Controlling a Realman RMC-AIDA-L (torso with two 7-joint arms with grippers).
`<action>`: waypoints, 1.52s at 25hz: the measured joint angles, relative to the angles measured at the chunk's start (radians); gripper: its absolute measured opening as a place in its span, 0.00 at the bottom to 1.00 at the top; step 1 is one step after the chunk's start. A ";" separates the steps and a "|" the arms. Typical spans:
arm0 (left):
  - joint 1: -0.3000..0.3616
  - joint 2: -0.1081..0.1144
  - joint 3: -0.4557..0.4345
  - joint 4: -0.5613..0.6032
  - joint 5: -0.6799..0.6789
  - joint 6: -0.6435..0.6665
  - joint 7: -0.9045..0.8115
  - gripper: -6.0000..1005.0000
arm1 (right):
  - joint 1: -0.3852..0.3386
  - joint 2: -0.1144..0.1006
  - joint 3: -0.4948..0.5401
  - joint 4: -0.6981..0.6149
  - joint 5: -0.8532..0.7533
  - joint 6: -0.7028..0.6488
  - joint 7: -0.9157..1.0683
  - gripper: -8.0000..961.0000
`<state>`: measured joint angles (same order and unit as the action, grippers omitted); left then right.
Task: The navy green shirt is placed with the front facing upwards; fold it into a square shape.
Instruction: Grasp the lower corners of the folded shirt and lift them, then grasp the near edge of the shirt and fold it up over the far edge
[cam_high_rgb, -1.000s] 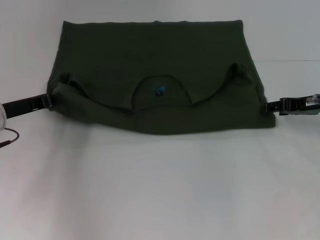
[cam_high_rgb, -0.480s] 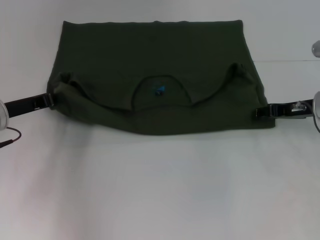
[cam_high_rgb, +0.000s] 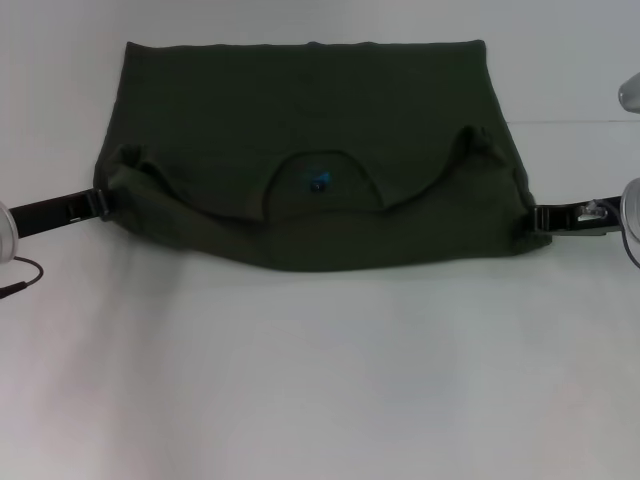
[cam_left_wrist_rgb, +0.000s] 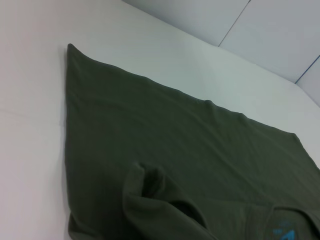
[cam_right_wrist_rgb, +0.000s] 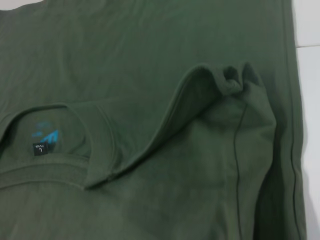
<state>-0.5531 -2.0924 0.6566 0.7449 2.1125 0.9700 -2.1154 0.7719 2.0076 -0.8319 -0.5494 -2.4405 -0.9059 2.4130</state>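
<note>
Shirt's top half is already folded down, so I'm taking hold of both side edges now. The navy green shirt (cam_high_rgb: 310, 150) lies flat on the tabletop (cam_high_rgb: 320, 380) between my left gripper (cam_high_rgb: 98, 201) and right gripper (cam_high_rgb: 535, 217), each at a side edge. Can't tell whether either set of fingers is gripping. Next I'd need both edges pinched.
</note>
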 joint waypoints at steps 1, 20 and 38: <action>0.000 0.000 0.000 0.000 0.000 0.002 0.000 0.03 | -0.002 -0.001 0.002 -0.001 0.001 -0.003 0.000 0.25; 0.058 0.067 -0.095 0.162 0.211 0.654 -0.174 0.03 | -0.129 -0.047 0.054 -0.263 -0.020 -0.604 0.055 0.07; 0.022 0.098 -0.189 0.250 0.369 1.025 -0.216 0.03 | -0.183 -0.079 0.284 -0.289 -0.028 -0.938 -0.018 0.07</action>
<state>-0.5306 -1.9940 0.4679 0.9948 2.4810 1.9946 -2.3311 0.5885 1.9286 -0.5482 -0.8383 -2.4682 -1.8443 2.3951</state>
